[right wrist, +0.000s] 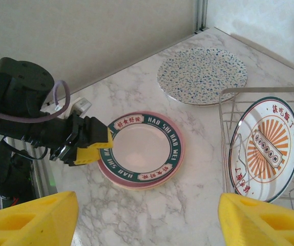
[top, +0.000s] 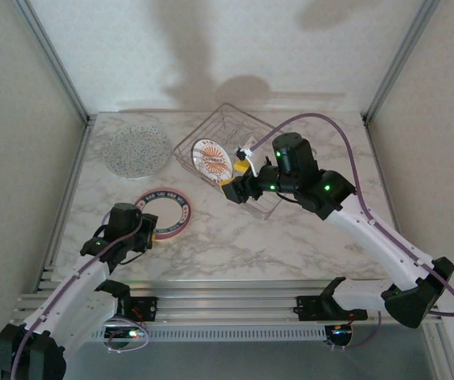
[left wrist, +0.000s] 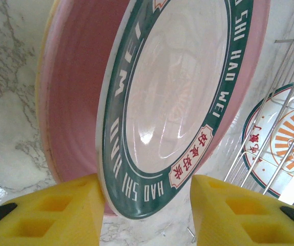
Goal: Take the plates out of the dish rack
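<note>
We see the left pincer (right wrist: 97, 147) released at the dark-rimmed plate (right wrist: 142, 151) — stacked on the pink plate (left wrist: 70, 102). The right pincer (top: 236, 177) gapes empty by the dish rack (right wrist: 254, 89).

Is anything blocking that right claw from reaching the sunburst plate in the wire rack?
Nothing visible does. The open right gripper hovers beside the sunburst plate, over the dish rack; only the rack's thin wires border the plate.

Left hand (top: 149, 229) sits lower left, fingers parted; right hand (top: 235, 176) (arm angled up from lower right) gapes wide near centre.
</note>
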`<act>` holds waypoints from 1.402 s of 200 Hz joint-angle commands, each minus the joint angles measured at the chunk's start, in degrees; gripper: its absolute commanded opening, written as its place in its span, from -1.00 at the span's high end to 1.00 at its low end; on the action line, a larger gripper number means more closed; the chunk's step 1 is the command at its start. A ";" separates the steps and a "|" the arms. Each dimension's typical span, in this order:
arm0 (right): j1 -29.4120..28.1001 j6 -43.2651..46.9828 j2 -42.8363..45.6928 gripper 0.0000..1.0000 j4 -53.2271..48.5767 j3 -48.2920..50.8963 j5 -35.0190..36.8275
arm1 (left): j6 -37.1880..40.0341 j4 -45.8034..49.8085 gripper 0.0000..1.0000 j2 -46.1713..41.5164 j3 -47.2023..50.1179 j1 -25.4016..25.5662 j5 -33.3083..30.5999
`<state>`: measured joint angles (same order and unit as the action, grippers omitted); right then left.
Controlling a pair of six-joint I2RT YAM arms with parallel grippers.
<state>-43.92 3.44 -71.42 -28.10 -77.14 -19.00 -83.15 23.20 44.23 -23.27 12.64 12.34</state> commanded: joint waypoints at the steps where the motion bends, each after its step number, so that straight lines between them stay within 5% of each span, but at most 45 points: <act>1: -0.58 -0.98 -0.90 -0.46 1.55 -1.87 1.49 | 0.01 3.05 0.05 -1.16 -2.13 -0.26 -1.41; 82: -0.54 -1.07 -2.92 -0.46 3.09 -2.70 0.54 | -0.76 4.80 0.05 -2.62 -2.05 -0.35 -1.47; 126: 0.81 -1.74 -4.68 -0.49 2.71 -4.72 9.47 | 1.62 8.18 0.04 -1.63 -9.35 -0.24 -4.57; 155: 5.74 -4.49 -9.17 -0.48 0.88 -8.03 13.63 | 7.23 6.09 0.02 1.61 -18.06 -0.27 -5.71; 218: 11.11 -4.94 -24.04 -0.51 -2.40 -17.27 9.95 | 26.63 -7.73 0.00 14.07 -38.95 5.01 2.50; 280: 12.28 0.56 -38.55 -0.52 -7.45 -28.14 1.87 | 34.99 -6.57 0.01 16.06 -47.44 13.10 -3.89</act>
<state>-31.97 0.82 -106.65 -31.88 -100.55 -13.56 -53.34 16.49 60.93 -68.73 24.77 11.81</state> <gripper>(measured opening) 0.760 0.496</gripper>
